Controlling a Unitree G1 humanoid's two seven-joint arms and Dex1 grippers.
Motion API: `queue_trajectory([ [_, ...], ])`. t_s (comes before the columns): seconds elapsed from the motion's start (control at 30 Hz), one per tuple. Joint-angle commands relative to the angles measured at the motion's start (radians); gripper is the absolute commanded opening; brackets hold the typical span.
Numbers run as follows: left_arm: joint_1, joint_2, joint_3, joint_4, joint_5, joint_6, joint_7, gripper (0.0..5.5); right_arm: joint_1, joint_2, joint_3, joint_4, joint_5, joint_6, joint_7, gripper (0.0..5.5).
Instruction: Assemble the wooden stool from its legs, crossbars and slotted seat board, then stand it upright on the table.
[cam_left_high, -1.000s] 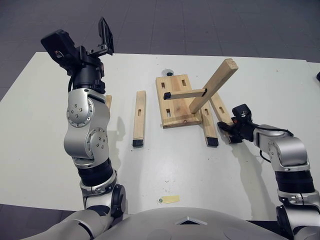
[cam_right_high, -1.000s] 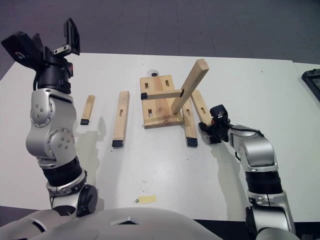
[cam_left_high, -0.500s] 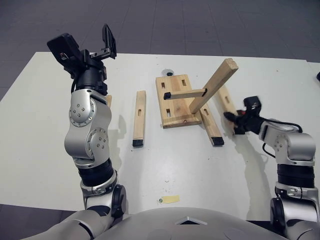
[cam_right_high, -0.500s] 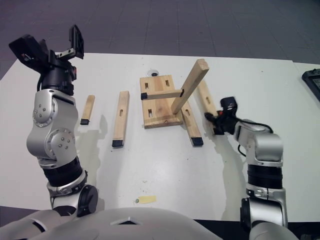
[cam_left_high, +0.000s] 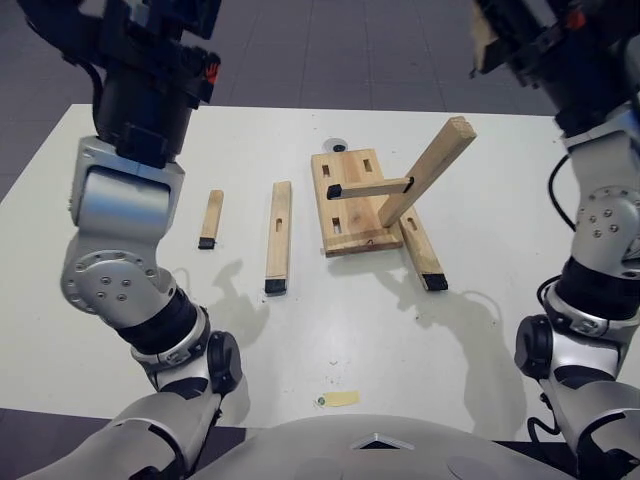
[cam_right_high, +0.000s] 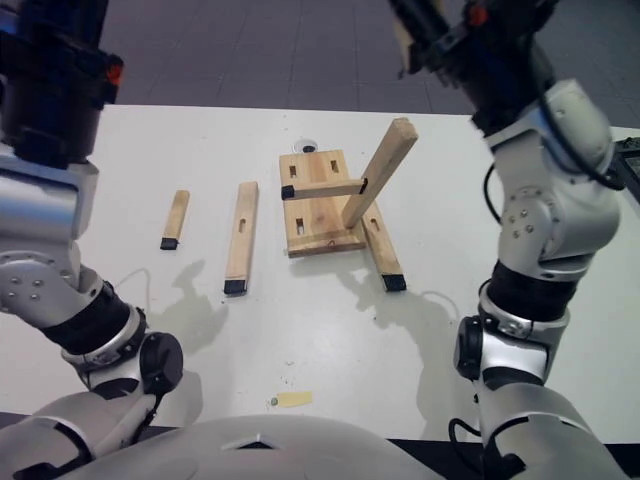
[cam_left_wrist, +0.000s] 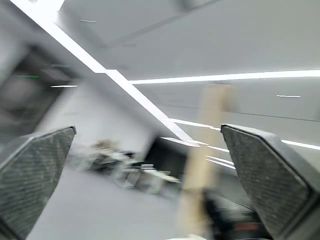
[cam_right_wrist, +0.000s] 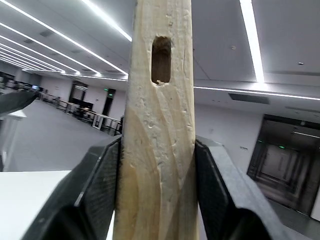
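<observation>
White table (cam_left_high: 500, 330), grey floor beyond. Nearest the front edge lies a yellow tag (cam_left_high: 340, 399). Farther in, a loose slotted leg (cam_left_high: 278, 237) and a short crossbar (cam_left_high: 210, 218) lie apart. A second leg (cam_left_high: 422, 252) lies just beside the seat board (cam_left_high: 350, 225), which carries a tilted leg (cam_left_high: 430, 168) joined by a fitted crossbar (cam_left_high: 372, 188). The right end effector (cam_right_wrist: 157, 150), raised and cut off in the eye views, pinches the held leg (cam_right_wrist: 159, 100). The left end effector (cam_left_wrist: 147, 132) is raised, fingers spread; its surroundings are blurred.

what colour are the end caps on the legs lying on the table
Black caps on pale wood legs, clearest in the left eye view.
</observation>
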Motion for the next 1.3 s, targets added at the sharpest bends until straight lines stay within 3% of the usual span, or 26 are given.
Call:
queue_trajectory([
  [0.03, -0.048, 0.074, -0.089, 0.031, -0.116, 0.040, 0.016, 5.40, 0.137, 0.026, 0.128, -0.069, -0.062, -0.055, 0.014, 2.06],
  [0.3, -0.065, 0.091, -0.183, 0.226, -0.134, 0.043, 0.154, 5.40, 0.279, 0.029, 0.194, -0.175, -0.086, -0.098, 0.014, 2.06],
  [0.47, -0.052, 0.106, -0.216, 0.252, -0.107, 0.055, 0.186, 5.40, 0.262, 0.040, 0.167, -0.159, -0.092, -0.109, -0.023, 2.06],
  [0.93, -0.031, 0.113, -0.191, 0.268, -0.171, 0.025, 0.233, 5.40, 0.346, -0.004, 0.222, -0.127, -0.185, -0.167, 0.003, 2.05],
  [1.3, -0.027, 0.104, -0.186, 0.272, -0.192, 0.000, 0.231, 3.55, 0.346, -0.004, 0.235, -0.077, -0.221, -0.201, 0.028, 2.05],
])
